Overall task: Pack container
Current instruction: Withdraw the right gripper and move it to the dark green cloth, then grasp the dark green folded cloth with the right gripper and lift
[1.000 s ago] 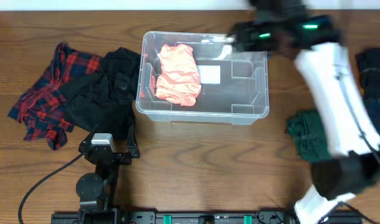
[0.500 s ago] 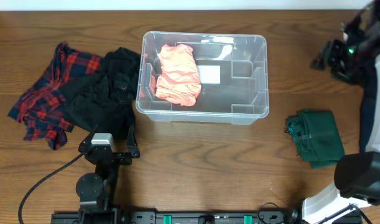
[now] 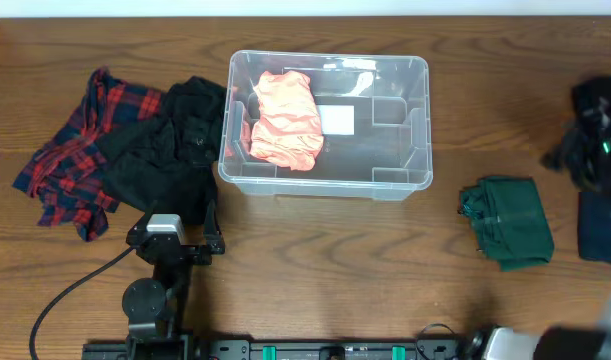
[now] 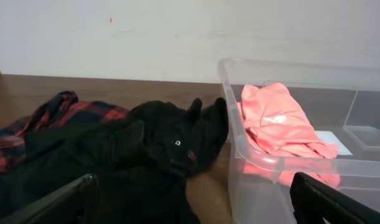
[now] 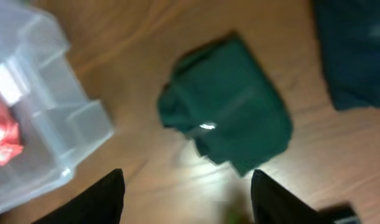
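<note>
While the clear plastic container (image 3: 385, 182) sits mid-counter (image 3: 335, 285) with one salmon-pink garment (image 3: 285, 120) lying in its left half, more clothes lie outside it. A red plaid shirt (image 3: 70, 165) and a black garment (image 3: 175, 150) are heaped to its left, the black one touching its wall. A folded dark green garment (image 5: 230, 124) lies apart on its right, with a navy garment (image 3: 600, 228) beyond. The right hand (image 5: 186, 190) hangs above the green garment, fingers apart and empty. The left hand (image 4: 193, 183) is held well above the table near the black garment, fingers wide apart, also empty. Packing seems barely begun. The next move likely calls for lowering onto the green garment, pinching its folds and carrying it into the container's free right half.
</note>
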Action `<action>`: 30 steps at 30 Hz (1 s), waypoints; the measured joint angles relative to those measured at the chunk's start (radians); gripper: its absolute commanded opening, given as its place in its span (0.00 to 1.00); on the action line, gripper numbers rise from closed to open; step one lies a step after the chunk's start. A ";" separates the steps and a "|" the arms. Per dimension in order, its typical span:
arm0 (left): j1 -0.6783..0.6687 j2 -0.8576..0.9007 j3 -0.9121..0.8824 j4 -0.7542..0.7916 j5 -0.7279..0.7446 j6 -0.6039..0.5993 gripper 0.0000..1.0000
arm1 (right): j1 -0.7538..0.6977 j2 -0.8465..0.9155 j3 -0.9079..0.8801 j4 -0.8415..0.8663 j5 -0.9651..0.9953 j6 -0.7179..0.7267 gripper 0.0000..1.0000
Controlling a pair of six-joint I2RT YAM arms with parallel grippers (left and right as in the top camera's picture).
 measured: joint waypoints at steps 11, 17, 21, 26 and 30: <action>0.000 0.000 0.000 0.000 0.000 0.000 0.98 | -0.253 -0.074 -0.532 0.285 -0.053 0.033 0.62; 0.000 0.000 0.000 0.000 0.000 0.000 0.98 | -0.311 -0.075 -0.624 0.372 -0.080 0.079 0.63; 0.000 0.000 0.000 0.000 0.000 0.000 0.98 | -0.315 -0.076 -0.724 0.477 -0.090 0.129 0.63; 0.000 0.000 0.000 0.000 0.000 0.000 0.98 | -0.315 -0.076 -0.841 0.586 -0.095 0.176 0.62; 0.000 0.000 0.000 0.000 0.000 0.000 0.98 | -0.315 -0.076 -0.874 0.633 -0.096 0.193 0.62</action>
